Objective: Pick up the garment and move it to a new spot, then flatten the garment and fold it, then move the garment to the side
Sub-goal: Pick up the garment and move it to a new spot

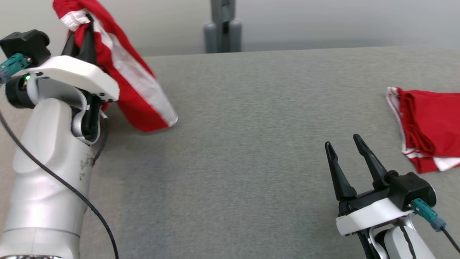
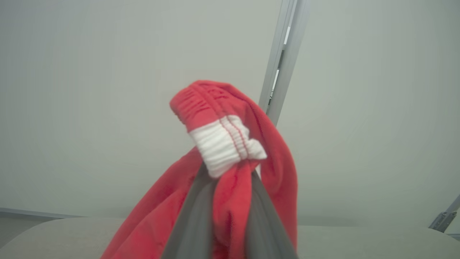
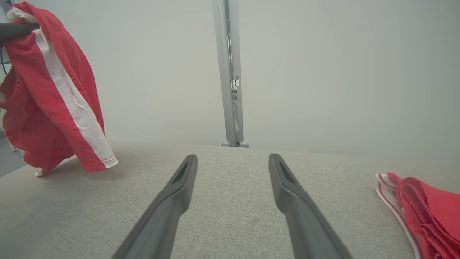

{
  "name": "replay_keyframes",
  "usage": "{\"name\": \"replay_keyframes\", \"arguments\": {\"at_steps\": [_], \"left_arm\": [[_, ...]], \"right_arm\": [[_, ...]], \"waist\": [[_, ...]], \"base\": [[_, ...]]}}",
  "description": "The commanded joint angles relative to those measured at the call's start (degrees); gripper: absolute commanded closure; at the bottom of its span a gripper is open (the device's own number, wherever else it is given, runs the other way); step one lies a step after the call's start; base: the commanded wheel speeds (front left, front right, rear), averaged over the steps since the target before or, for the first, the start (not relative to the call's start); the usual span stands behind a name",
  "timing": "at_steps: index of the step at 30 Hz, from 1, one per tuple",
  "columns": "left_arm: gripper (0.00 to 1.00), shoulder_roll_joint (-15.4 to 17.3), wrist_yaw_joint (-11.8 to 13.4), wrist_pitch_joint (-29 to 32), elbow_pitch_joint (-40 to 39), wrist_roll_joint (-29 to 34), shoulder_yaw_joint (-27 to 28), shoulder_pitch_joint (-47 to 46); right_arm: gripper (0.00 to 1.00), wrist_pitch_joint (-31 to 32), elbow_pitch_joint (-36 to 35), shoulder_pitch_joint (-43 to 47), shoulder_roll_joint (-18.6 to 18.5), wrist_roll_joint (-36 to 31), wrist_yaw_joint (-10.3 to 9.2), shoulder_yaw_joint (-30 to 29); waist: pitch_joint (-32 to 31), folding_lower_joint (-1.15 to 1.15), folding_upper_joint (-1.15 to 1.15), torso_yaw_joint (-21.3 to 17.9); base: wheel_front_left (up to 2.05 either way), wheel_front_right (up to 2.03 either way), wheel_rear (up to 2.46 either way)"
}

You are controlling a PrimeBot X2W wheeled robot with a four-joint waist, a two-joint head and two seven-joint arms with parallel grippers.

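Note:
A red garment (image 1: 133, 82) with white stripes hangs from my left gripper (image 1: 84, 27), raised at the far left of the grey table (image 1: 244, 151). Its lower hem brushes the tabletop. In the left wrist view the two dark fingers (image 2: 190, 223) pinch the bunched red and white waistband (image 2: 219, 144). From the right wrist view the same garment (image 3: 54, 97) dangles at the upper left. My right gripper (image 1: 345, 144) stands open near the front right of the table, its fingers (image 3: 172, 194) spread with nothing between them.
A second red and white garment (image 1: 427, 126) lies folded at the table's right edge, close to my right gripper; it shows again as a red stack (image 3: 424, 208) low on the right. A grey post (image 1: 222, 25) stands behind the table's far edge.

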Motion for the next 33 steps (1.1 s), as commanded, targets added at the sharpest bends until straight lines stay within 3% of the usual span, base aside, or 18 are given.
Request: {"name": "replay_keyframes", "arguments": {"at_steps": [1, 7, 16, 24, 32, 33], "left_arm": [[1.00, -0.2, 0.7, 1.6, -3.2, 0.4, -0.6, 1.5], [1.00, -2.6, 3.5, 8.6, -16.8, -0.6, -2.6, 6.5], [1.00, -5.6, 6.1, 14.0, -26.9, -1.0, -9.2, 10.3], [1.00, -5.9, 8.4, 13.9, -24.7, 0.1, -12.9, 16.8], [1.00, -5.3, 8.1, 11.5, -18.2, 0.5, -14.7, 24.2], [0.92, -5.4, 8.0, 11.2, -17.2, 0.2, -14.9, 24.8]], "right_arm": [[0.00, -0.1, 0.0, 0.7, 0.1, 0.4, -0.02, -0.1], [0.00, -0.1, 0.2, 0.7, 1.0, 0.9, -0.02, 0.9], [0.00, -0.1, -0.1, 0.4, 1.5, 1.1, -0.02, 0.8], [0.00, -0.1, 0.0, 0.9, 1.6, 1.3, -0.02, 1.0], [0.00, -0.1, -0.1, 1.2, 1.6, 0.6, -0.02, 0.4], [0.00, -0.1, -0.1, 1.2, 1.6, 0.5, -0.02, 0.5]], "waist": [[-2.2, 0.00, 0.00, -3.8], [-2.6, 0.00, 0.00, -11.5], [-1.7, 0.00, 0.00, -19.2], [-1.3, 0.00, 0.00, -20.4], [0.0, 0.00, 0.00, -17.7], [0.1, 0.00, 0.00, -17.3]], "base": [[0.00, 0.00, 0.00], [0.00, 0.00, 0.00], [0.00, 0.00, 0.00], [0.00, 0.00, 0.00], [0.00, 0.00, 0.00], [0.00, 0.00, 0.00]]}}
